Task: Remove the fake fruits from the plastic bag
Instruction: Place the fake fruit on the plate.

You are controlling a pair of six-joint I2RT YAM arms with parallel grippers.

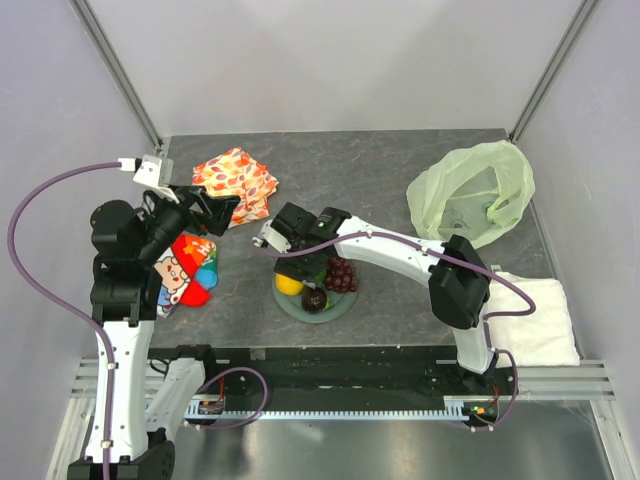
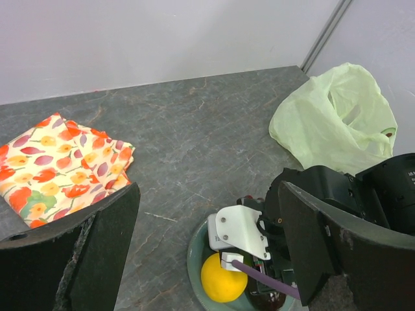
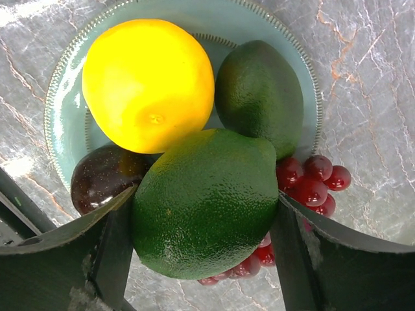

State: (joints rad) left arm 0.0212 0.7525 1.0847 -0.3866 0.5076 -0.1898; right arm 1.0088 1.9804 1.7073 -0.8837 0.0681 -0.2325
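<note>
Green fruit [image 3: 204, 201] above plate [image 3: 61, 129] of fruits [image 3: 148, 84]

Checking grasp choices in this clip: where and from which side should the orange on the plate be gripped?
Grip the orange across its widest middle, from straight above: it is a round ball, so pads off that line would likely slip. The plate rim blocks a low side approach, and a green fruit sits close on one side, so grip clear of it.

The grape bunch [image 3: 311, 184] lies partly hidden beneath the large green fruit [image 3: 204, 201].
</note>
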